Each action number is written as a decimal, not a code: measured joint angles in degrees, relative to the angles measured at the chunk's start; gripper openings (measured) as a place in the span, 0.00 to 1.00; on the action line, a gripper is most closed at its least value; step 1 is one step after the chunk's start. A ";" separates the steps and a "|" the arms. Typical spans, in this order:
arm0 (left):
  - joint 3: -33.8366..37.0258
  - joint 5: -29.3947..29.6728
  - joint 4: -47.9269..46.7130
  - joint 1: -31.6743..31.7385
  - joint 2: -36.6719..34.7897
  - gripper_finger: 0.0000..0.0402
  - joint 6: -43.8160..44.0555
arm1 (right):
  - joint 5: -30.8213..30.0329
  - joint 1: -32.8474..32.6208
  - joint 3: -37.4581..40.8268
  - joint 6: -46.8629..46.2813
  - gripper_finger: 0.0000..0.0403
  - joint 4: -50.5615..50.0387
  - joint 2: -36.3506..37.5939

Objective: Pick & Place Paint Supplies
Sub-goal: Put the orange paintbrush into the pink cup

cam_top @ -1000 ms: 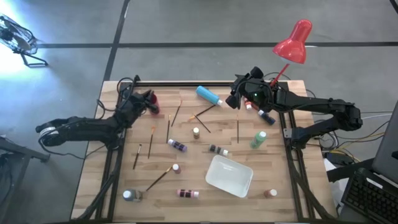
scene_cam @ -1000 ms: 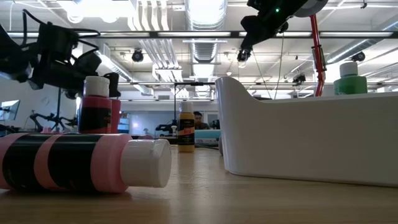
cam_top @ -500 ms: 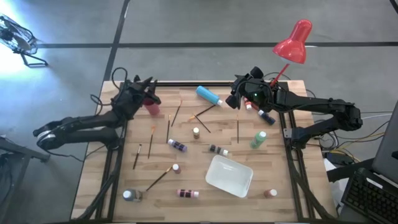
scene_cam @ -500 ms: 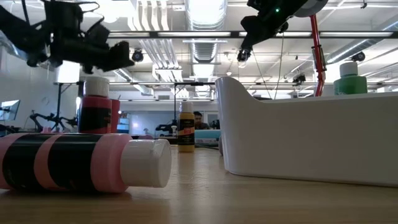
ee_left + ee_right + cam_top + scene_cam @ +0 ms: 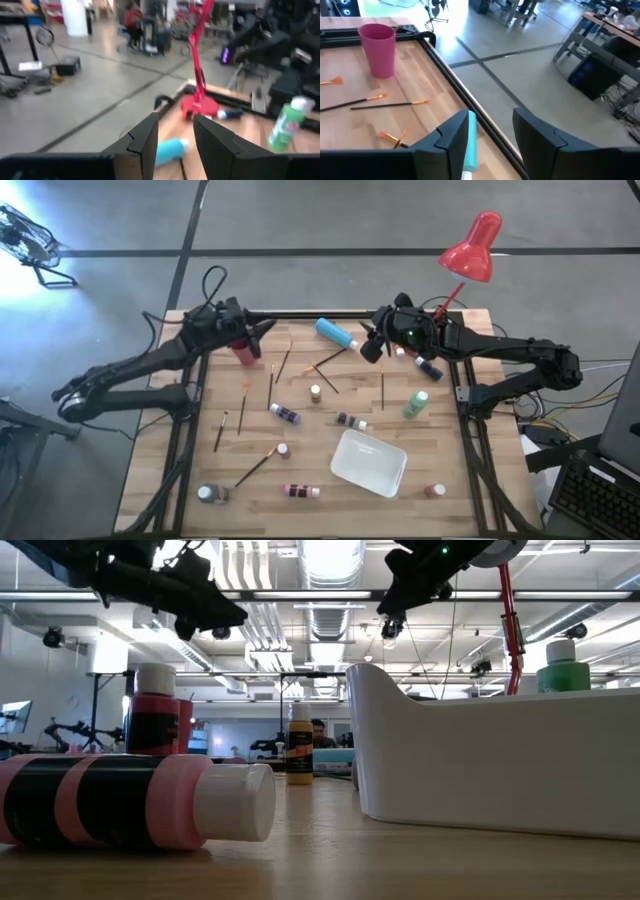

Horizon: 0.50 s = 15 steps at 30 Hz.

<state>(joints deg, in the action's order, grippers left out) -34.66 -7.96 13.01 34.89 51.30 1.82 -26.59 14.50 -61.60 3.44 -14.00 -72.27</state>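
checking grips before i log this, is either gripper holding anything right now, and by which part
Nothing is held. The left gripper and right gripper both show open fingers with an empty gap, raised above the table.

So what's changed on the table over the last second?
The left hand swung from beside the pink cup toward the table's far edge and rose, empty with fingers apart. The right hand shifted slightly near the blue bottle, also empty. The white tray, bottles and brushes lie as before.
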 joint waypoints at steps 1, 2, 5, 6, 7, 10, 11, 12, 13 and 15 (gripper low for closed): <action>-1.18 -0.58 -2.54 -0.21 0.53 0.33 -1.68 | -0.01 0.02 0.00 0.02 0.36 0.00 0.00; -2.57 -0.85 -5.64 -0.42 1.14 0.33 -3.41 | -0.02 0.04 0.00 0.07 0.36 0.01 0.00; -8.43 -1.03 -16.60 -0.85 4.04 0.33 -7.38 | 0.00 0.13 0.00 0.09 0.35 0.00 0.00; -10.47 -1.03 -19.52 -0.87 5.38 0.33 -8.03 | 0.04 0.13 0.00 -0.07 0.34 0.00 0.00; -12.47 -1.02 -21.84 -0.88 6.76 0.33 -8.46 | 0.07 0.13 0.00 -0.20 0.34 0.02 0.00; -17.81 -1.22 -26.86 -1.14 11.12 0.33 -13.46 | 0.04 0.15 0.00 -0.25 0.34 0.00 0.00; -19.40 -1.39 -28.28 -1.42 12.60 0.33 -16.04 | 0.04 0.15 0.00 -0.26 0.35 0.00 0.00; -21.03 -1.51 -29.98 -1.66 14.11 0.33 -18.96 | 0.04 0.15 0.00 -0.26 0.35 -0.02 0.00; -22.75 -1.55 -31.97 -1.88 15.74 0.33 -21.84 | 0.04 0.15 0.00 -0.26 0.36 -0.10 0.00; -26.29 -1.57 -36.15 -2.33 19.14 0.33 -26.94 | 0.04 0.15 -0.02 -0.26 0.37 -0.43 0.00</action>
<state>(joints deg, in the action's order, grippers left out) -60.95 -9.53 -23.14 32.57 70.44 -25.12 -26.55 14.66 -61.63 3.18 -14.43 -72.27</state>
